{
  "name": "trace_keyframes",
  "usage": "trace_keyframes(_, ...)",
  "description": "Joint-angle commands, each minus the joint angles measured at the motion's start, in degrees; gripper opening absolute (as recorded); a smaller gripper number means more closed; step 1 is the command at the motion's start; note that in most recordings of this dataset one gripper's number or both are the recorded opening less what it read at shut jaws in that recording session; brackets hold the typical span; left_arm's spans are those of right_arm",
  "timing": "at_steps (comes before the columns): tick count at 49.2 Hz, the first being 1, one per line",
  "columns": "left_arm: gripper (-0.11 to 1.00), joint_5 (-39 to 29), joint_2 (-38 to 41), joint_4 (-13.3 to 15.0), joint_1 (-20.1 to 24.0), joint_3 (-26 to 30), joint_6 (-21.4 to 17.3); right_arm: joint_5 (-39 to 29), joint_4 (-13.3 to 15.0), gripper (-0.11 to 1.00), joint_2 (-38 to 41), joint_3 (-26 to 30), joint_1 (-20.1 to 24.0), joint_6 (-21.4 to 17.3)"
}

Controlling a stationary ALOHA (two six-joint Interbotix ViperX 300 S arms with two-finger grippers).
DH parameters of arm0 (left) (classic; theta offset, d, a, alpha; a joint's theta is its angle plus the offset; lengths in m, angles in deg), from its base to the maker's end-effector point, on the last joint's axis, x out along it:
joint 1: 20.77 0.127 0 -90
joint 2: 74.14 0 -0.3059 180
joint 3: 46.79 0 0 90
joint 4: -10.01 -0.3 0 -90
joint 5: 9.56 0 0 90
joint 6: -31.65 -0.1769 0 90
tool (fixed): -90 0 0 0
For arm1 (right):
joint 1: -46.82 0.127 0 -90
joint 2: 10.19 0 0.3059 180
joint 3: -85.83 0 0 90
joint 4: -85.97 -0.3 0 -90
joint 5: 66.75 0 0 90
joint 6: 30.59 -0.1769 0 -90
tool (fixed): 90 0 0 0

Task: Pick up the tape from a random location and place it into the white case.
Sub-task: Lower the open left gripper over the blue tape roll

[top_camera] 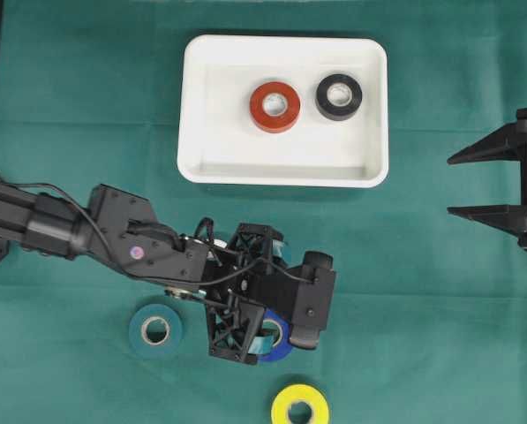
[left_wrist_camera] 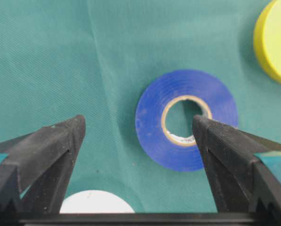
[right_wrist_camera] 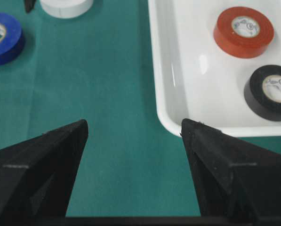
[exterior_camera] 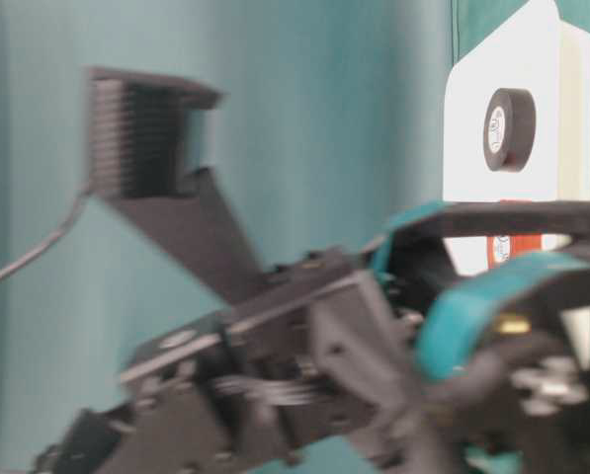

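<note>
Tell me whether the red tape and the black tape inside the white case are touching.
Apart. The overhead view shows a strip of white case floor between the red tape and the black tape; the right wrist view shows the same gap.

A: White case (right_wrist_camera: 178, 70)?
B: Glossy moulded plastic, smooth, with highlights on its inner wall.

A: Rolls inside the case?
B: Red tape (right_wrist_camera: 244, 32) and black tape (right_wrist_camera: 268, 92): smooth vinyl with a slight sheen, printed paper cores.

A: Beside the case?
B: Blue tape (left_wrist_camera: 186, 119): smooth, satin vinyl. Desk (right_wrist_camera: 107, 94) covering: matt green woven cloth, finely ribbed, creased. Left gripper's fingers (left_wrist_camera: 46, 150): matt black plastic, slightly grainy.
</note>
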Motion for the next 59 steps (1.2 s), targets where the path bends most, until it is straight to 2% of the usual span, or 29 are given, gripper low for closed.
trace_keyframes(1, 0.98, 0.53, 0.00, -0.09, -0.53, 0.44, -0.18, 0.26, 0.09, 0.76, 0.70, 1.41, 0.09, 0.09)
trace_keyframes(19, 0.98, 3.08, 5.19, -0.18, -0.53, 0.09, -0.26, 0.35, 0.09, 0.76, 1.05, 1.32, 0.00, 0.09)
trace_keyframes(46, 0.96, 4.04, 5.98, -0.26, -0.53, 0.09, -0.35, 0.26, 0.09, 0.76, 1.05, 1.32, 0.00, 0.09)
trace_keyframes(49, 0.91, 4.04, 5.89, -0.26, -0.62, 0.09, -0.44, 0.26, 0.09, 0.76, 1.14, 1.32, 0.00, 0.09)
trace_keyframes(52, 0.80, 3.78, 5.98, -0.26, -0.62, 0.09, -0.44, 0.35, 0.09, 0.76, 1.05, 1.32, 0.00, 0.09)
trace_keyframes(59, 0.37, 2.90, 5.98, -0.26, -0.62, 0.26, -0.44, 0.26, 0.09, 0.76, 1.05, 1.32, 0.09, 0.09)
